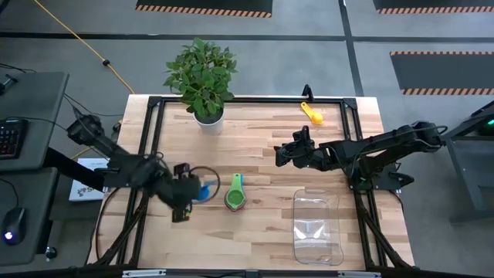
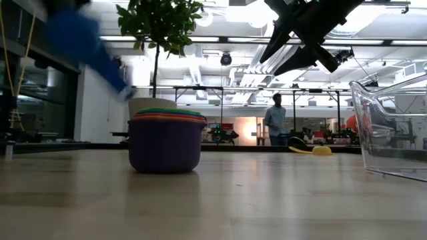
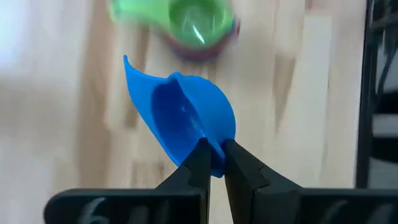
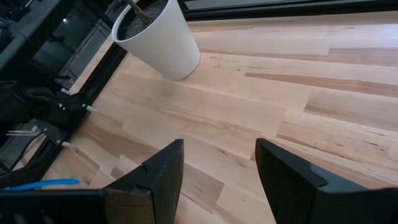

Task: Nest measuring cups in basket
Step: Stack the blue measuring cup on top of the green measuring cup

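High view: the left end effector sits over the tabletop just beside the stack of nested cups, whose top cup is green with its handle pointing toward the plant pot. A blue cup shows at its tip. The right end effector hangs near the middle of the tabletop, well apart from the clear basket and from the yellow cup at the far edge.

Low view: here the stack's layers show, a dark purple-blue cup at the bottom with orange, red and green rims above. The basket wall stands at the right, and a person stands far behind.

Left wrist view: the 2 fingers are pinched nearly closed on the blue cup's rim, with the green-topped stack beyond.

Right wrist view: the right fingers are part open, holding nothing, above bare wood near the pot.
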